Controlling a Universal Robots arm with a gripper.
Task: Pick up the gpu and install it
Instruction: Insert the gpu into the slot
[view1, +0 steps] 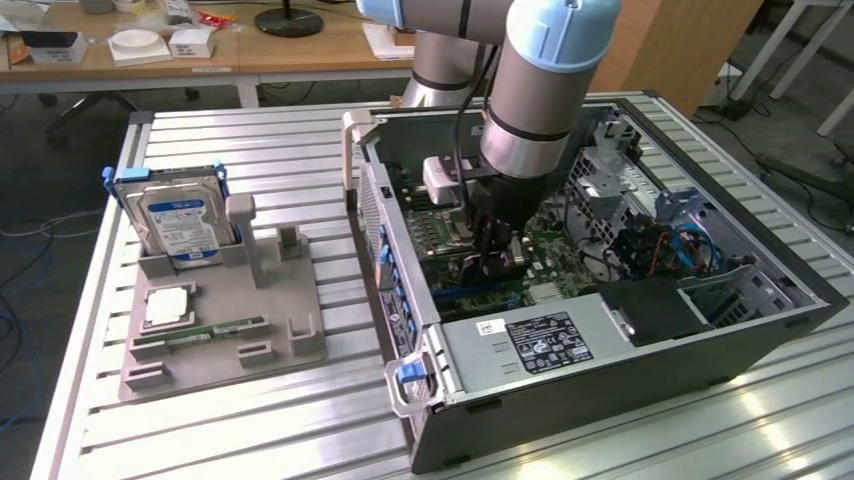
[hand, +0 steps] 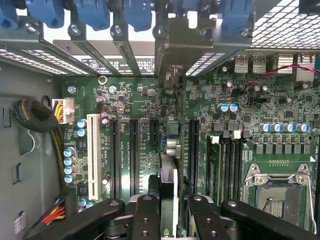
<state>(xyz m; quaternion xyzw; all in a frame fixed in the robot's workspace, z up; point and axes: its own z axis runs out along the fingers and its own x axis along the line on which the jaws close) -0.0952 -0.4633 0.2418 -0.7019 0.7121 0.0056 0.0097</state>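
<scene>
The gpu (hand: 169, 175) appears edge-on in the wrist view as a thin dark card. Its silvery bracket (hand: 172, 50) reaches up against the case's rear slot openings. My gripper (hand: 168, 212) is shut on the card, with a black finger (hand: 145, 215) on either side of it. The card stands upright over the motherboard (hand: 150, 100), in line with the black expansion slots (hand: 134, 155); whether it is seated in a slot I cannot tell. In the exterior view my gripper (view1: 497, 255) reaches straight down into the open computer case (view1: 747, 340), just above the board.
On the exterior view's left, a grey holder (view1: 267, 330) carries an upright hard drive (view1: 180, 225), a green memory stick (view1: 214, 330) and a processor chip (view1: 170, 303). Inside the case are the power supply (view1: 534, 345), cable bundles (view1: 667, 250) and the open processor socket (hand: 277, 192).
</scene>
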